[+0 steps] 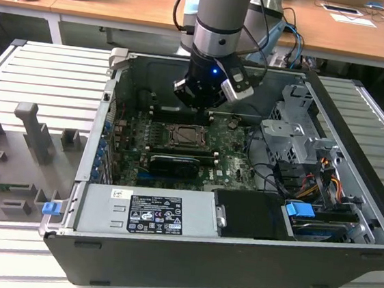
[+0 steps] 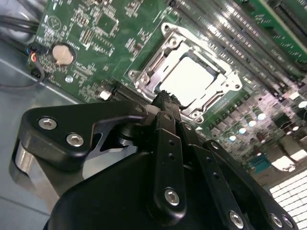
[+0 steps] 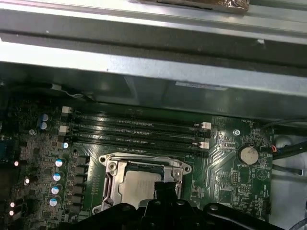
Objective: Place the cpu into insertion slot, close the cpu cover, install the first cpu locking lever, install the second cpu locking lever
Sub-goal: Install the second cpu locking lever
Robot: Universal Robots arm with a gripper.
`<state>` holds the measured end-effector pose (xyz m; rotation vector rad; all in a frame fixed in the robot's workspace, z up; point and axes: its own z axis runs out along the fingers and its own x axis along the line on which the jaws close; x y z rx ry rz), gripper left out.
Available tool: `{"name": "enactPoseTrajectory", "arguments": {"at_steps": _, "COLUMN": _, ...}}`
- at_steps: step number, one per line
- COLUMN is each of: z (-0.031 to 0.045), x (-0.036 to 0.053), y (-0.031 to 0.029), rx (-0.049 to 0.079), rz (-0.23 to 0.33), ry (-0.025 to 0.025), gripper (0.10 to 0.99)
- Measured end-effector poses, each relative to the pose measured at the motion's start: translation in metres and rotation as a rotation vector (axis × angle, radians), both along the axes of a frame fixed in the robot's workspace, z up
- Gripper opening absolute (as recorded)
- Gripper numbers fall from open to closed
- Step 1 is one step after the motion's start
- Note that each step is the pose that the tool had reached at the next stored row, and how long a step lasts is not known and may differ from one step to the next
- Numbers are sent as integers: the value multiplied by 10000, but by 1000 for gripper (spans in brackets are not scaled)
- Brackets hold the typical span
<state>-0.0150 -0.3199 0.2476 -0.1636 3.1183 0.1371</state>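
1. A ribbed grey worktop [image 1: 34, 72] carries an open computer case [image 1: 348, 222]; wooden desks stand behind it.
2. The tool [image 2: 165, 98] hangs just above the socket area of the green motherboard [image 2: 91, 43], fingers drawn together, nothing between them.
3. The cpu [image 2: 192, 79] lies seated in the insertion slot [image 3: 144, 184], its pale top exposed.
4. The cpu cover [image 2: 218, 93] appears to lie down around the chip.
5. Judgement: placement is done; the state of both locking levers cannot be told.
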Motion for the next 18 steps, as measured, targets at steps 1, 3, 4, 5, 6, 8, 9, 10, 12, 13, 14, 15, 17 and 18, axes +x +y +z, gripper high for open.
{"name": "enactPoseTrajectory", "arguments": {"at_steps": 1, "z": 0, "x": 0, "y": -30, "rx": 1, "rz": 1, "ry": 1, "gripper": 106}}
{"name": "enactPoseTrajectory", "arguments": {"at_steps": 3, "z": -1, "x": 1, "y": -56, "rx": 1, "rz": 1, "ry": 25, "gripper": 106}}
{"name": "enactPoseTrajectory", "arguments": {"at_steps": 4, "z": -1, "x": 3, "y": -68, "rx": 0, "rz": 1, "ry": 60, "gripper": 106}}
{"name": "enactPoseTrajectory", "arguments": {"at_steps": 5, "z": -1, "x": 3, "y": -74, "rx": 3, "rz": 1, "ry": 61, "gripper": 106}}
{"name": "enactPoseTrajectory", "arguments": {"at_steps": 6, "z": -1, "x": 3, "y": -86, "rx": 11, "rz": 0, "ry": 62, "gripper": 106}}
{"name": "enactPoseTrajectory", "arguments": {"at_steps": 8, "z": -2, "x": 3, "y": -191, "rx": 69, "rz": 0, "ry": 94, "gripper": 106}}
{"name": "enactPoseTrajectory", "arguments": {"at_steps": 9, "z": -6, "x": 5, "y": -211, "rx": 76, "rz": 1, "ry": 133, "gripper": 106}}
{"name": "enactPoseTrajectory", "arguments": {"at_steps": 10, "z": -11, "x": 7, "y": -221, "rx": 79, "rz": 1, "ry": 164, "gripper": 106}}
{"name": "enactPoseTrajectory", "arguments": {"at_steps": 12, "z": -24, "x": 8, "y": -231, "rx": 81, "rz": 1, "ry": 188, "gripper": 106}}
{"name": "enactPoseTrajectory", "arguments": {"at_steps": 13, "z": -29, "x": 8, "y": -237, "rx": 80, "rz": 1, "ry": 191, "gripper": 106}}
{"name": "enactPoseTrajectory", "arguments": {"at_steps": 14, "z": -34, "x": 7, "y": -247, "rx": 79, "rz": 1, "ry": 193, "gripper": 106}}
{"name": "enactPoseTrajectory", "arguments": {"at_steps": 15, "z": -39, "x": 7, "y": -266, "rx": 79, "rz": 1, "ry": 193, "gripper": 106}}
{"name": "enactPoseTrajectory", "arguments": {"at_steps": 17, "z": -47, "x": 7, "y": -320, "rx": 91, "rz": -1, "ry": 193, "gripper": 106}}
{"name": "enactPoseTrajectory", "arguments": {"at_steps": 18, "z": -50, "x": 7, "y": -348, "rx": 98, "rz": 0, "ry": 193, "gripper": 106}}
